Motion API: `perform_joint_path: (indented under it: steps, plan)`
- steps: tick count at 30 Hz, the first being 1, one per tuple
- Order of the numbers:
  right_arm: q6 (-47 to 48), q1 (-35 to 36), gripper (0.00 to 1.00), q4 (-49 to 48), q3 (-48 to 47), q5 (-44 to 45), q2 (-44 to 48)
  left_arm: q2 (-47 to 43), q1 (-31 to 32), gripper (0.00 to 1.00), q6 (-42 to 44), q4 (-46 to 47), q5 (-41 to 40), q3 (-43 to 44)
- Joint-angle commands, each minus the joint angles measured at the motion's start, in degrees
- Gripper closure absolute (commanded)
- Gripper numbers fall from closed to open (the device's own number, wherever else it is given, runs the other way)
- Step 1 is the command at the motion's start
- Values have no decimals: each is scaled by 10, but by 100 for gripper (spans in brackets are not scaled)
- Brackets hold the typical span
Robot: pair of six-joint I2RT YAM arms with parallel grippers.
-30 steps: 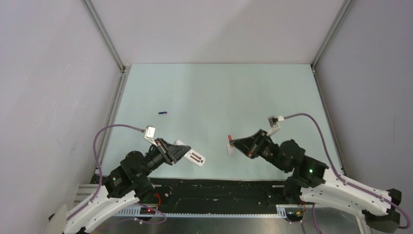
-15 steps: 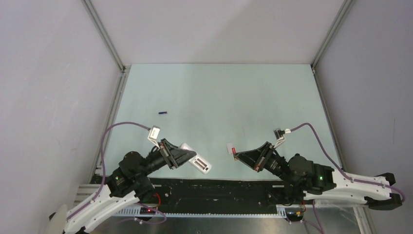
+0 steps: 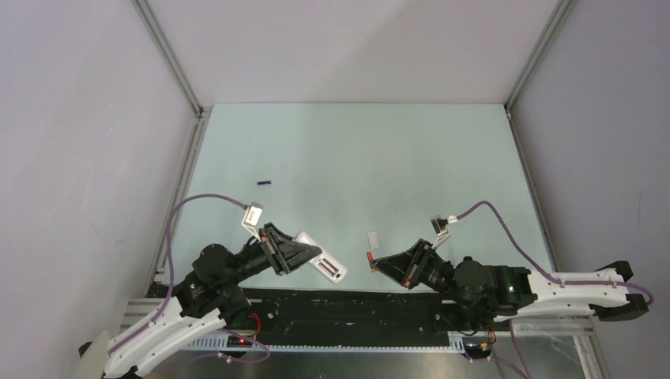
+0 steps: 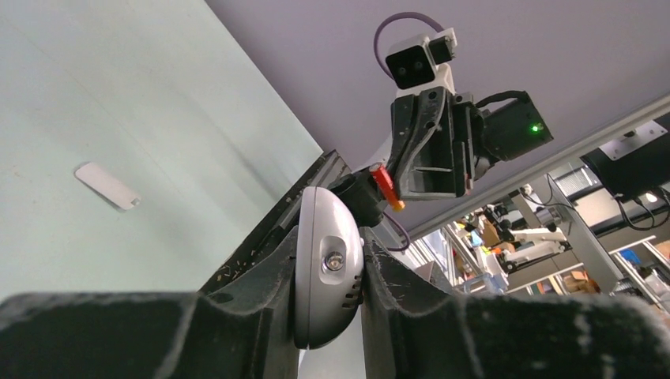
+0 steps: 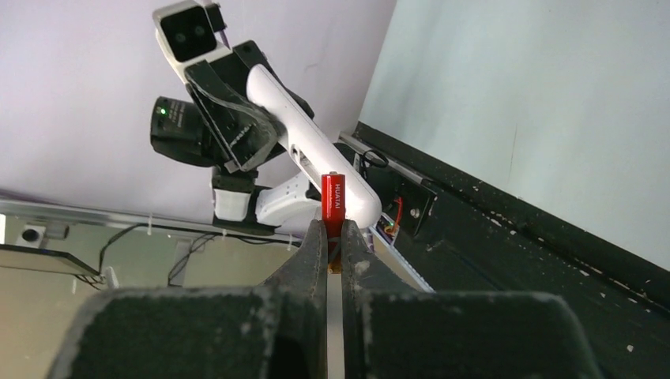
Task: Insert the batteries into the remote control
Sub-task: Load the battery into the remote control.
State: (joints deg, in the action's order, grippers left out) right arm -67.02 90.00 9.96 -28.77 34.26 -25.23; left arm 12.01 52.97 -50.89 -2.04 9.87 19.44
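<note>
My left gripper (image 3: 304, 254) is shut on the white remote control (image 3: 324, 264), held above the table's near edge with its open battery bay facing up; in the left wrist view its rounded end (image 4: 327, 268) sits clamped between the fingers. My right gripper (image 3: 374, 261) is shut on the red-orange battery (image 3: 370, 257), which stands up between the fingertips in the right wrist view (image 5: 333, 203) and points at the remote (image 5: 304, 146). A gap remains between battery and remote. The dark blue battery (image 3: 265, 183) lies on the mat at far left.
The small white cover plate (image 3: 374, 238) lies on the mat between the arms; it also shows in the left wrist view (image 4: 108, 185). A black rail (image 3: 371, 304) runs along the near edge. Grey walls close in both sides.
My right arm has pulled toward the near edge with the red battery, closing on the remote. My left gripper carried the remote slightly right and nearer.
</note>
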Motion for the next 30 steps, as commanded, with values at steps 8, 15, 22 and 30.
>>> perform_joint_path:
  steps: [8,15,22,30]
  plan:
    - [241,38,100,-79,-17,22,-33,-8,-1,100,43,60,72,-8]
    - [422,57,99,-115,-28,5,-80,-44,-1,100,81,112,100,-46]
    - [569,83,100,-149,-37,40,-129,-52,-1,100,85,123,69,-67]
    - [571,84,100,26,-133,30,-121,93,-1,100,-51,259,-61,-146]
